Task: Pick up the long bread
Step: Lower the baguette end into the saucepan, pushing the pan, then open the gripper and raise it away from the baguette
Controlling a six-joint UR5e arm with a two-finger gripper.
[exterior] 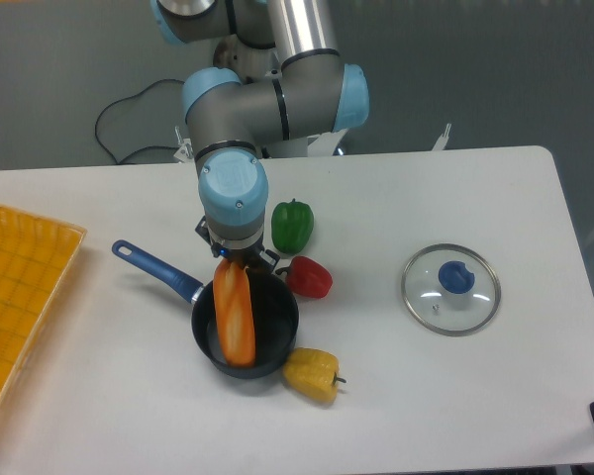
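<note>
You have the long bread (pixel 234 315) lying across the pan (pixel 277 327), its lower end down inside the dark bowl and its upper end raised over the far rim, right under the gripper (pixel 234 257). Its long axis runs almost straight toward and away from the camera, leaning a little to the left at the top. The gripper sits at that upper end, but the wrist hides the fingers, so you cannot tell whether they are clamped on the bread or apart.

The pan holds nothing but the bread. Its blue handle (pixel 156 270) points up and to the left across the table (pixel 426 396).

A yellow pepper (pixel 312 373) lies touching the pan's near right rim. A red pepper (pixel 309 277) sits just beside the pan's upper right edge, and a green pepper (pixel 292 225) stands just behind it, beside the wrist.

Well apart on the right, a glass lid (pixel 449 289) with a blue knob lies flat. At the left edge you see a yellow tray (pixel 20 287); what it holds cannot be made out.
</note>
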